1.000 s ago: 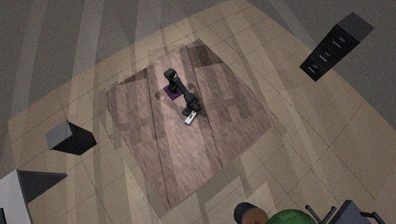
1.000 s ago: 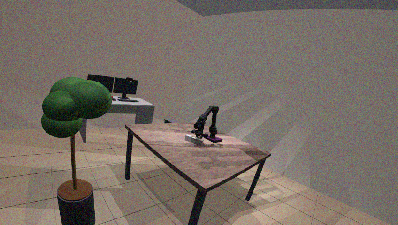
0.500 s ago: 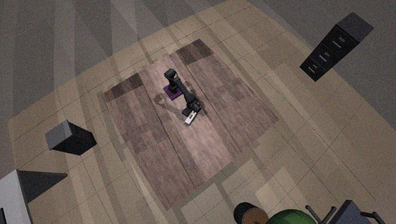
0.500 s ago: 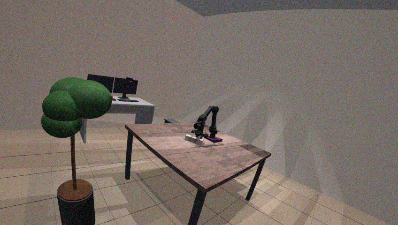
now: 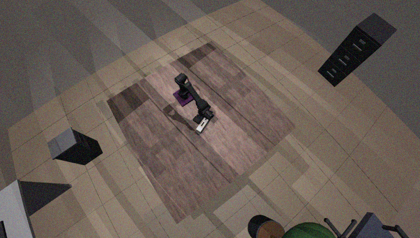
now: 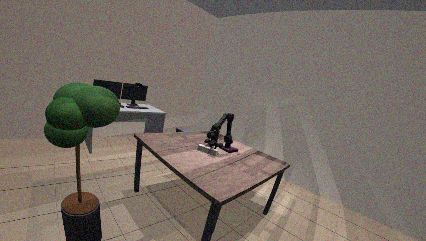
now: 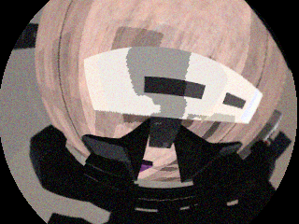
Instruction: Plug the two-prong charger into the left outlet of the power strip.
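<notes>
The power strip [image 5: 200, 128] [image 6: 204, 147] [image 7: 109, 86] is a long white block with dark recesses in its top; it lies on the table [image 5: 236, 141] [image 6: 179, 162]. My gripper [image 5: 203, 117] [image 6: 213, 145] [image 7: 161, 121] is shut on the charger, just beside the strip's near long edge. The charger [image 7: 164, 128] is a small dark block between the fingertips in the wrist view. Its far end meets or overlaps the strip's near edge there, left of the strip's right end. The prongs are not visible, and I cannot tell whether they are in an outlet. The charger is too small to make out in the top and exterior views.
The purple base plate [image 5: 182, 101] [image 6: 231, 149] of the arm is on the table behind the gripper. A black drawer cabinet [image 5: 347, 56], a potted plant [image 6: 80, 109] and a desk with monitors [image 6: 133, 92] stand away from the table.
</notes>
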